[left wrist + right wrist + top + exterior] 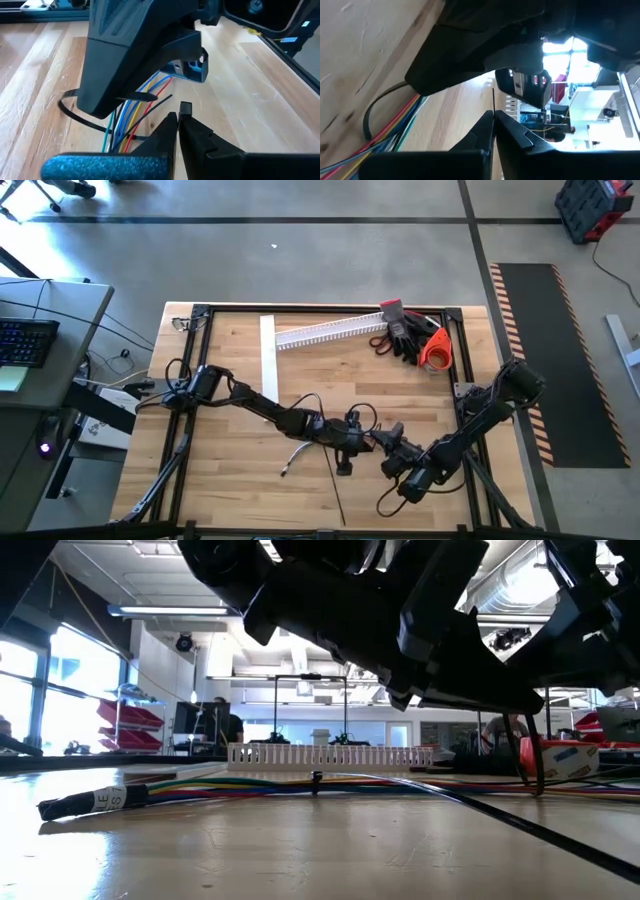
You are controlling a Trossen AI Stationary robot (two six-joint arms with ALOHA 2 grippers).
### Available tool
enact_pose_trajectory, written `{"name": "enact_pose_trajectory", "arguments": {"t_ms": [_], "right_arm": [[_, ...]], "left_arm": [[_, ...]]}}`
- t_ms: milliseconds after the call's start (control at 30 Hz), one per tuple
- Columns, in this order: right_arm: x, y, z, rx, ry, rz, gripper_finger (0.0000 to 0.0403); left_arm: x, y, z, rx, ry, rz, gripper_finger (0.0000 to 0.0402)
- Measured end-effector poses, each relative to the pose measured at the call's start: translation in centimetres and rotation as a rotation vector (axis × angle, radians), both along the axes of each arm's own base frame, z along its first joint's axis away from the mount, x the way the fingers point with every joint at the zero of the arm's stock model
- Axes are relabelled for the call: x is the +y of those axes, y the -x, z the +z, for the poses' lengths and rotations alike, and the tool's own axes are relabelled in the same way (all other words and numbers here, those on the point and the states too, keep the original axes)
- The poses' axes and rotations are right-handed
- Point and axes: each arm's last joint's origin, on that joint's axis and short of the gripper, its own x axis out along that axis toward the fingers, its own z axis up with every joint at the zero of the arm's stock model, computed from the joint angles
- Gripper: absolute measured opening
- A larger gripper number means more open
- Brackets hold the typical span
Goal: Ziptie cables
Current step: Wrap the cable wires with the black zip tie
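The cables (125,122), ziptie-looped, lie just beyond the clenched left gripper (178,116) and right gripper (493,116).

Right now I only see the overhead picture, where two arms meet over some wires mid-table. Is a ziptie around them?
Observer: Yes. The left wrist view shows a black ziptie looped loosely around the cables.
Visitor: Is anything holding it?
Observer: The right gripper is shut, with a thin black strip running out from between its tips.
Visitor: And the other one?
Observer: The left gripper is shut too, right beside the loop.
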Motion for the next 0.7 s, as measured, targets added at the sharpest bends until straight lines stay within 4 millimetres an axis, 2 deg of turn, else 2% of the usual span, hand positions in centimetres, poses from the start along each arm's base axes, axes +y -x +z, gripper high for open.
{"name": "enact_pose_trajectory", "arguments": {"t_ms": [433, 700], "right_arm": [[0.2, -0.5, 0.2, 0.004, 0.054, 0.030, 0.0000], [0.4, -0.7, -1.6, 0.022, 0.139, 0.020, 0.0000]], "left_arm": [[0.1, 0.0, 0.0, 0.004, 0.002, 0.004, 0.0000], [0.1, 0.0, 0.0, 0.004, 0.002, 0.004, 0.0000]]}}
